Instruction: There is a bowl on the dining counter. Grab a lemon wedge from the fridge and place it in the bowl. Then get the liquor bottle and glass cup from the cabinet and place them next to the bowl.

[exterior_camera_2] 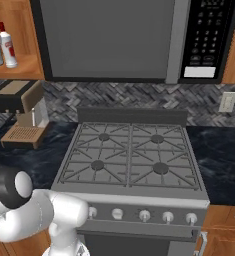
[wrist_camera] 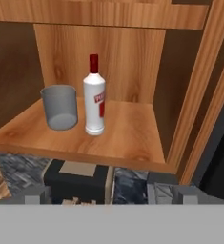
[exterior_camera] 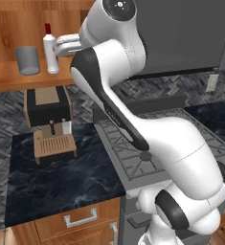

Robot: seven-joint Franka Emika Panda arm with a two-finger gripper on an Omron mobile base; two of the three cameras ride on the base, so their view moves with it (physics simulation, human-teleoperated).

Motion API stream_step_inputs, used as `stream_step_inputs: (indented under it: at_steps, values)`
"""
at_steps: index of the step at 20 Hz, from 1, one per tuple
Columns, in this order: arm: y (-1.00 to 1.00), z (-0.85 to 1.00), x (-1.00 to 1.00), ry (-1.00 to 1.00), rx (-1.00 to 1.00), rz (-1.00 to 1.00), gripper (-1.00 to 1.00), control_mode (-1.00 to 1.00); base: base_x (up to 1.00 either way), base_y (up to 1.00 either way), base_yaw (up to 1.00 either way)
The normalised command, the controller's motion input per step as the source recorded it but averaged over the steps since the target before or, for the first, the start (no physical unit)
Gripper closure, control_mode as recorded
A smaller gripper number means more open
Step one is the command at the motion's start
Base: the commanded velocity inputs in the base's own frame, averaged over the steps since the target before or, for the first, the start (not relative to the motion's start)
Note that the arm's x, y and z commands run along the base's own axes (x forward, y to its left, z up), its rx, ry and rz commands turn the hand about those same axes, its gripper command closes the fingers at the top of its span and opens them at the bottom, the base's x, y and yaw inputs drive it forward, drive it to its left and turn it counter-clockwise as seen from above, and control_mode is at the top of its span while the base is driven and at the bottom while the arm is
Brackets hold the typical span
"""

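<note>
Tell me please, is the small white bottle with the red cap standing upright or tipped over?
Upright. The small white bottle with the red cap stands on its base on the wooden cabinet shelf, cap pointing up.

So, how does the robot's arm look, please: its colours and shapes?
The arm has glossy white rounded shells with dark grey-black joints and a dark band along one link. A round dark cap with small markings tops the upper joint. The tool end is pale grey-white.
</note>
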Motion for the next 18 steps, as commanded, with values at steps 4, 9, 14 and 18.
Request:
stream_step_inputs:
  at_steps: [4,9,14,18]
  values:
    - [0.14,0.0,0.36,0.0,0.0,0.04,-1.0,-1.0,0.0,0.0,0.0]
    - [0.18,0.0,0.36,0.0,0.0,0.06,-1.0,-1.0,0.0,0.0,0.0]
    - [0.14,0.0,0.34,0.0,0.0,0.07,-1.0,-1.0,0.0,0.0,0.0]
    - [0.09,0.0,0.28,0.0,0.0,0.05,-1.0,-1.0,0.0,0.0,0.0]
